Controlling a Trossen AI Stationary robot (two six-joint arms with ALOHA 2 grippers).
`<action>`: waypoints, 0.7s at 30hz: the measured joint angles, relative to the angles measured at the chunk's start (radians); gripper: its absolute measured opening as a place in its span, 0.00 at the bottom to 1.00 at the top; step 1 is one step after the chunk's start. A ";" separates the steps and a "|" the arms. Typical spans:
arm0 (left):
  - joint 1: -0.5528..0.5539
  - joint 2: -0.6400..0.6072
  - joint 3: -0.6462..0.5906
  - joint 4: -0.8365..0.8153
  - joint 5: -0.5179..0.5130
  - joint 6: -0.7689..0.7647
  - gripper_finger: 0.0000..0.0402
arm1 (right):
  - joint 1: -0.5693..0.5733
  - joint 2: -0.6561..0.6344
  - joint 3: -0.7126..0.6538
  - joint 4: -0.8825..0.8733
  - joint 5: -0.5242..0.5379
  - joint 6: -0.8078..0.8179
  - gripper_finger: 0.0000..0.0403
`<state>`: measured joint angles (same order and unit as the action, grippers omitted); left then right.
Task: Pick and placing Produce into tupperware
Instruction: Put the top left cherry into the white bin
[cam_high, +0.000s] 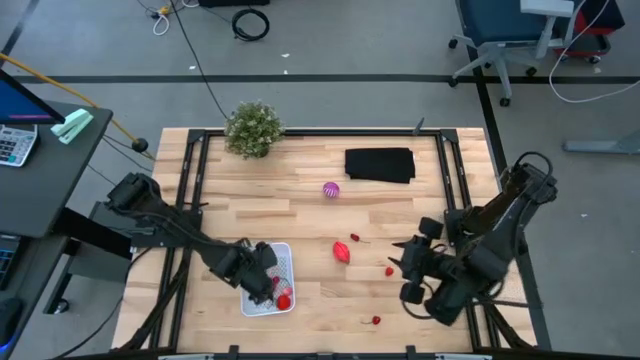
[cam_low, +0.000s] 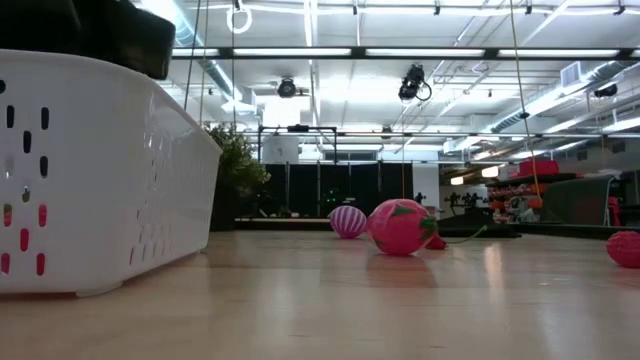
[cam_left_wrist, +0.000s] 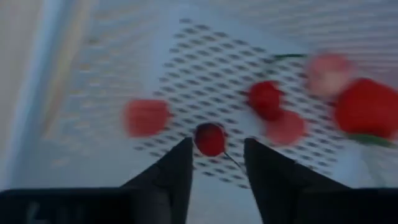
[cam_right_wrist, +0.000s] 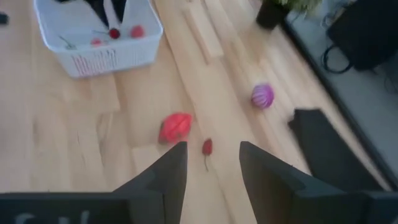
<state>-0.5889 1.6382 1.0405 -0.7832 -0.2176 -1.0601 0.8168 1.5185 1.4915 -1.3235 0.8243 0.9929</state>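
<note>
The white tupperware (cam_high: 284, 262) stands near the table's front left and holds several small red pieces (cam_left_wrist: 266, 99). My left gripper (cam_left_wrist: 217, 155) is open, pointing down into it; a small red cherry (cam_left_wrist: 210, 138) shows just beyond its fingertips, apart from them. My right gripper (cam_right_wrist: 211, 158) is open and empty above the table's right part, fingers on either side of a small red piece (cam_right_wrist: 207, 147) farther ahead. The larger red oblong (cam_high: 342, 250) and the purple ball (cam_high: 331, 190) lie on the table's middle. More small red pieces (cam_high: 389, 270) lie toward the front.
The bushy green plant (cam_high: 252, 128) stands at the far edge on the left. The flat black cloth (cam_high: 380, 164) lies at the far right. One small red piece (cam_high: 376, 320) lies near the front edge. In the low view the tupperware's wall (cam_low: 100, 170) fills the left.
</note>
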 joint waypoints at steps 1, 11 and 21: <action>0.008 0.000 0.000 -0.016 -0.001 0.005 0.42 | -0.016 0.000 -0.024 0.025 -0.025 -0.005 0.40; 0.083 -0.011 0.116 -0.079 0.203 0.190 0.56 | -0.321 0.000 -0.237 0.267 -0.150 -0.270 0.60; 0.148 -0.011 0.417 -0.373 0.209 0.333 0.49 | -0.721 0.000 -0.484 0.884 -0.290 -0.711 0.68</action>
<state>-0.4412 1.6272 1.4576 -1.1565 -0.0089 -0.7269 0.0954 1.5181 1.0079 -0.4397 0.5341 0.2819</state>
